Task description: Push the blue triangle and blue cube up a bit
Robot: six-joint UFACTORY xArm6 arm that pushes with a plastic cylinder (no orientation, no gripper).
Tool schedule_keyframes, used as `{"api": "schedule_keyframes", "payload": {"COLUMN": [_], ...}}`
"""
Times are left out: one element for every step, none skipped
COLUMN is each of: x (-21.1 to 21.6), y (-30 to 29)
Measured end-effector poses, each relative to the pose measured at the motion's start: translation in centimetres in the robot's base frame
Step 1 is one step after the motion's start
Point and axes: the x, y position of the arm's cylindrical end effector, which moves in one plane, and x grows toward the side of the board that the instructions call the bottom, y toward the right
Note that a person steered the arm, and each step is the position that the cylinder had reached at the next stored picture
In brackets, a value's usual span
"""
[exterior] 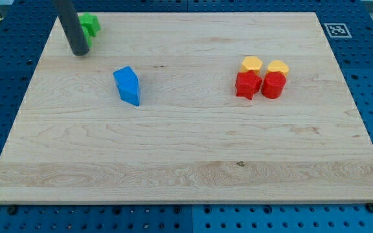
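Wooden board (193, 155) carries blue (127, 85), red (260, 85), yellow (264, 65), green blocks (90, 26)

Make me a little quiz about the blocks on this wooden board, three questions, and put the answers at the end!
1. True or false: my tip is touching the blue cube.
2. Which blocks sit nearest my tip? A) the red blocks B) the green blocks C) the yellow blocks
3. Fill in: the blue triangle lies right against the blue cube, on the side toward the view's ______.

Key
1. False. My tip stands apart from the blue pair, up and to the view's left.
2. B. The green blocks are right beside the rod near the top left corner of the wooden board.
3. Bottom.
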Motion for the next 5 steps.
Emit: {"api": "schedule_keyframes", "payload": {"x": [0.0, 0.0, 3.5, 7.7, 11.7], "y": [0.0, 0.0, 0.0, 0.1, 1.9]}}
